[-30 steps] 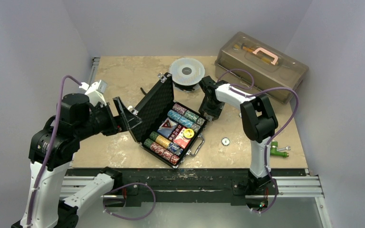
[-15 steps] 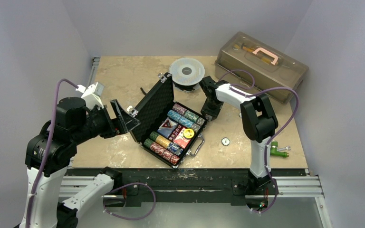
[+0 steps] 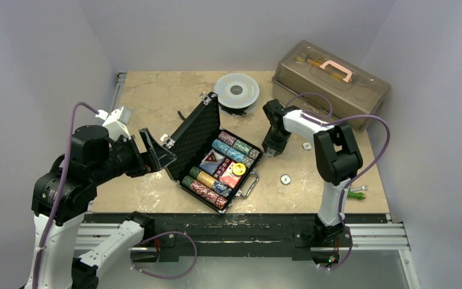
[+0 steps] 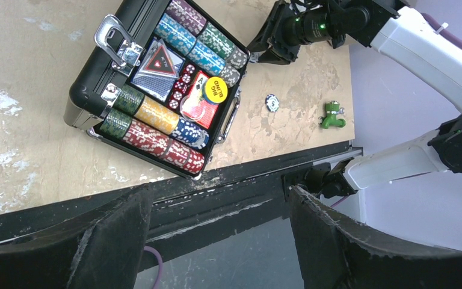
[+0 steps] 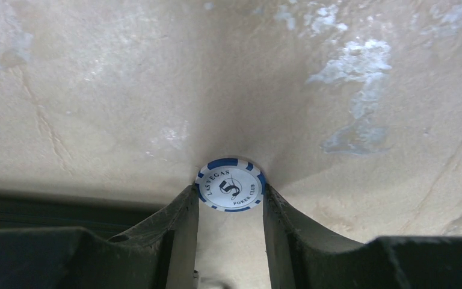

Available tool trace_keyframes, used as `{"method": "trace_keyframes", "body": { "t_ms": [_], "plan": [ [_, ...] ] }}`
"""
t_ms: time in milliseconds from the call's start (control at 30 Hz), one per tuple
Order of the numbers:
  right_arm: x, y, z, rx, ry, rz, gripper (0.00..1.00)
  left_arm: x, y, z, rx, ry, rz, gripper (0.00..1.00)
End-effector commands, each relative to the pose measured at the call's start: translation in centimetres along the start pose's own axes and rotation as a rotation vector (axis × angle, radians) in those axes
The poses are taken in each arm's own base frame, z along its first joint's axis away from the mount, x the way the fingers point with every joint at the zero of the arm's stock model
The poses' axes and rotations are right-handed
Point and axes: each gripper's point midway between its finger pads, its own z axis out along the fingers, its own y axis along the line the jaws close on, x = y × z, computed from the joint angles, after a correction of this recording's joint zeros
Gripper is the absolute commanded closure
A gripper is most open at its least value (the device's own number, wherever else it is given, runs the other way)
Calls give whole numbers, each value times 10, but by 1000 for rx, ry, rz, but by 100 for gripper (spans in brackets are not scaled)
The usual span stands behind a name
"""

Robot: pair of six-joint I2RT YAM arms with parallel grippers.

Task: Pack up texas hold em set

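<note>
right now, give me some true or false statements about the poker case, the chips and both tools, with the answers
1. The briefcase stands with its lid open. True.
2. The left tool holds a card deck. False: it is open and empty, to the left of the case.
3. The right tool is shut on a blue and white chip. True.
4. The grey spool lies inside the case. False: it sits on the table behind the case.
5. A loose chip lies on the table to the right of the case. True.
</note>
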Motion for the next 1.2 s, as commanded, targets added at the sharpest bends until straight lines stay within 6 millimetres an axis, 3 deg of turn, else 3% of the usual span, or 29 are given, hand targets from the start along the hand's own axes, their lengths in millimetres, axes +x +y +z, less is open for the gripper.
{"method": "trace_keyframes", "body": {
  "t_ms": [0,133,600,1167],
  "plan": [
    [11,-46,11,122,15,-83,76,-3,-5,4,16,3,1,20],
    [13,-54,7,99,-8,-139,76,-3,-6,8,23,14,2,20],
    [4,-36,-8,-36,-39,-302,80,-5,-9,14,31,29,4,20],
    [3,-37,-28,-66,-59,-333,79,-8,-12,19,36,37,7,20]
  ]
}}
